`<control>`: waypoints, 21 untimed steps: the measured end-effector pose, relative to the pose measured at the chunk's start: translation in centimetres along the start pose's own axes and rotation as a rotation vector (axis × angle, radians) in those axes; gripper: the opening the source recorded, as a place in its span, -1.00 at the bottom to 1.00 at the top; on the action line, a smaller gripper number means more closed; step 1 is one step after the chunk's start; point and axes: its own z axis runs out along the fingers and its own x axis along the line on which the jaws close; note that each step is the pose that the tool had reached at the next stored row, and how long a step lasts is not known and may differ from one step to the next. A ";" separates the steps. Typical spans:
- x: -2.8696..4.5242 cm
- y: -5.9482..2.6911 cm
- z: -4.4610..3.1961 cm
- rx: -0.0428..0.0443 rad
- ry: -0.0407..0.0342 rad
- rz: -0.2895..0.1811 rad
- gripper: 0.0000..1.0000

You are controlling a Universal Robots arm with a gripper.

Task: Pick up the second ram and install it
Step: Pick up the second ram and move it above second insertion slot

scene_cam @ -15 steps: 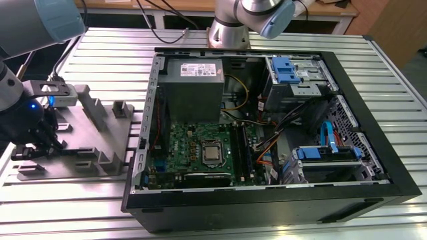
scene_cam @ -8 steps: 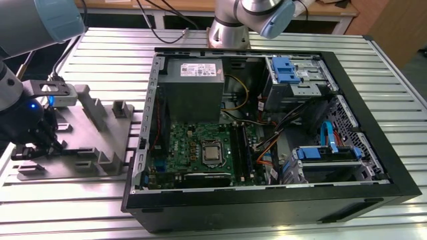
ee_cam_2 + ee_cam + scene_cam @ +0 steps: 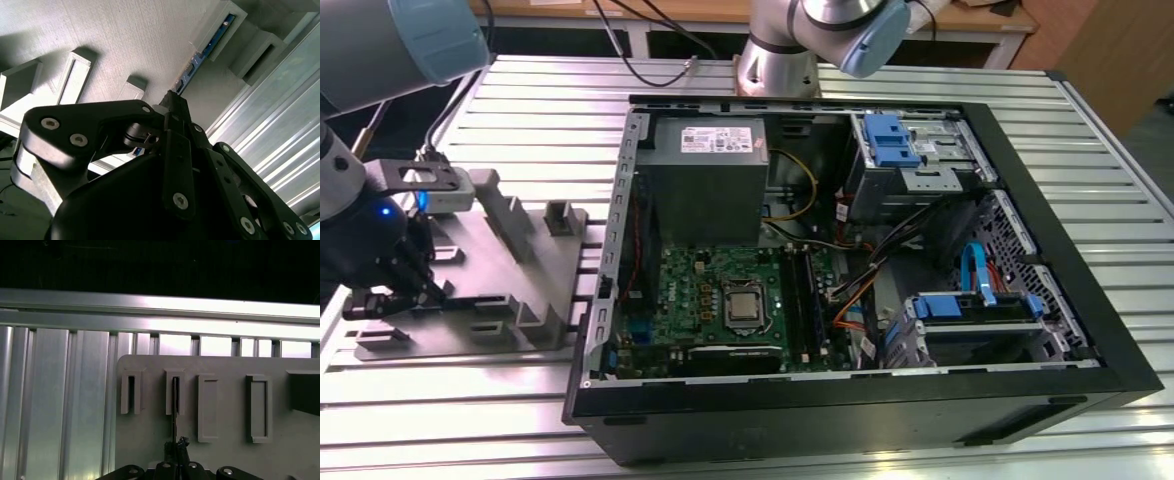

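Note:
The second ram [image 3: 207,47] is a thin blue-green stick standing on edge in a raised slot of the grey holder tray [image 3: 125,40]. In the first wrist view the second ram [image 3: 175,400] is a dark thin line running from one slot toward the fingers. My gripper [image 3: 174,102] is shut on the stick's near end, its black fingers pressed together around it. In the exterior view the gripper [image 3: 387,292] hangs low over the tray [image 3: 500,275] at the exterior view's left, beside the open computer case [image 3: 1067,330].
Inside the case lie the green motherboard [image 3: 714,295], the long black memory slots [image 3: 809,300] and the grey power-supply box [image 3: 707,165]. Blue drive brackets [image 3: 887,140] and cables fill the exterior view's right side. The tray carries several other raised holders [image 3: 257,407]. The table [image 3: 520,110] is ribbed aluminium.

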 end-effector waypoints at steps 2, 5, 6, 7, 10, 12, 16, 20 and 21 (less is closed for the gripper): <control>0.00 0.00 -0.02 0.0000 0.0000 0.000 -0.77; 0.00 0.00 -0.02 0.0003 -0.0002 0.015 -0.77; 0.00 0.00 -0.02 0.0004 -0.0002 0.017 -0.77; 0.00 0.00 -0.01 0.0005 -0.0002 0.018 -0.77; 0.00 -0.01 -0.01 0.0007 -0.0003 0.023 -0.77; 0.00 0.00 -0.11 0.0005 -0.0002 0.023 -0.77; -0.01 -0.01 -0.34 0.0009 -0.0004 0.023 -0.77; -0.01 0.00 -0.35 0.0007 -0.0003 0.023 -0.77; -0.01 0.00 -0.35 0.0008 -0.0004 0.023 -0.77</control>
